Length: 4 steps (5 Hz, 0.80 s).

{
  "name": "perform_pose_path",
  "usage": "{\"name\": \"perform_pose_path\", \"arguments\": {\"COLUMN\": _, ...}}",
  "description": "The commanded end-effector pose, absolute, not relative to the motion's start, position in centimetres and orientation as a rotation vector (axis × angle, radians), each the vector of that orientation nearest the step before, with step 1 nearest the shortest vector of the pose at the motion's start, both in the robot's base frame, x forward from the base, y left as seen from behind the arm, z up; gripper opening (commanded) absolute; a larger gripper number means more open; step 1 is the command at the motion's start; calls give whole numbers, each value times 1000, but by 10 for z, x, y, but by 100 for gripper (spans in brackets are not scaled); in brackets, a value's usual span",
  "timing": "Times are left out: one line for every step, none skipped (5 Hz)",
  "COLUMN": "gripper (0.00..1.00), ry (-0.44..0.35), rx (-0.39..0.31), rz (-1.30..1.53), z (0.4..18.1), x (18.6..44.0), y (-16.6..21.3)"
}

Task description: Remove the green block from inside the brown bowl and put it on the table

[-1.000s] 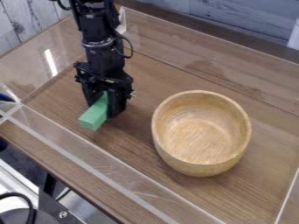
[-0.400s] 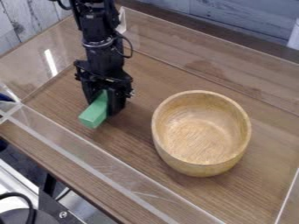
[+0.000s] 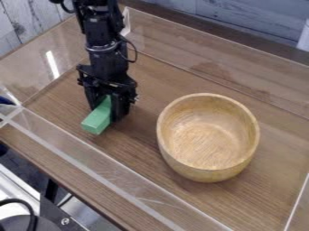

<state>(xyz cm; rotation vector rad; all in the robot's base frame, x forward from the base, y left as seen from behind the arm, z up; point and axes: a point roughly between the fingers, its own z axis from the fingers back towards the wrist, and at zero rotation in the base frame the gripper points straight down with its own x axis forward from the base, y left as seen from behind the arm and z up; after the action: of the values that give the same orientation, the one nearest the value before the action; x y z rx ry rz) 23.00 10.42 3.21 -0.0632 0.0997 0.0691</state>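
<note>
One flat green block, round grainy brown bowl

Clear acrylic walls edge the surface. Beyond them, a pale planked backdrop fills the top-left corner.

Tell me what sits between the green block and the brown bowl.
Nothing: in the camera view, only bare table lies between the green block and the brown bowl.

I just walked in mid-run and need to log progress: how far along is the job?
Done: the brown bowl is empty; the green block is out, down at the table. In hand: the claw is shut on the block. Left: let go and lift away.
</note>
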Motion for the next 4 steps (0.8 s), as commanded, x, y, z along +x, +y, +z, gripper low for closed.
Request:
{"name": "perform_pose_path", "arguments": {"gripper": 0, "ry": 69, "rx": -45, "rz": 76, "z": 40, "x": 236, "y": 110}}
{"name": "perform_pose_path", "arguments": {"gripper": 100, "ry": 72, "rx": -45, "rz": 79, "z": 43, "x": 235, "y": 110}}
{"name": "perform_pose_path", "arguments": {"gripper": 100, "ry": 64, "rx": -49, "rz": 85, "z": 50, "x": 236, "y": 109}}
{"name": "perform_pose_path", "arguments": {"gripper": 100, "ry": 34, "rx": -53, "rz": 85, "z": 66, "x": 240, "y": 108}}
